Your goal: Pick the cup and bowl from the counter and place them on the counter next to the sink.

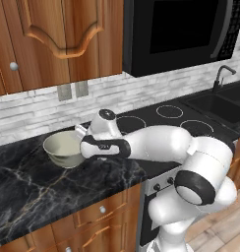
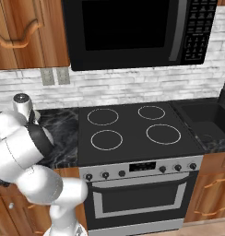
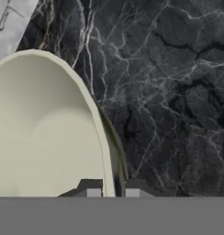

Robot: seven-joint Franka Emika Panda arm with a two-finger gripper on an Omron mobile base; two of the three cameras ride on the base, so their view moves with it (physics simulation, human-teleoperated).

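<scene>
Jaws clamped on the bowl (image 3: 45, 133) rim, bowl at the counter (image 1: 38, 182) left of the stove, far from the sink (image 1: 218, 106). No placement done; both remain.

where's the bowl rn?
The bowl sits on the black marble counter left of the stovetop, near the backsplash. The gripper straddles its rim, one finger inside and one outside, in the hand view.
</scene>
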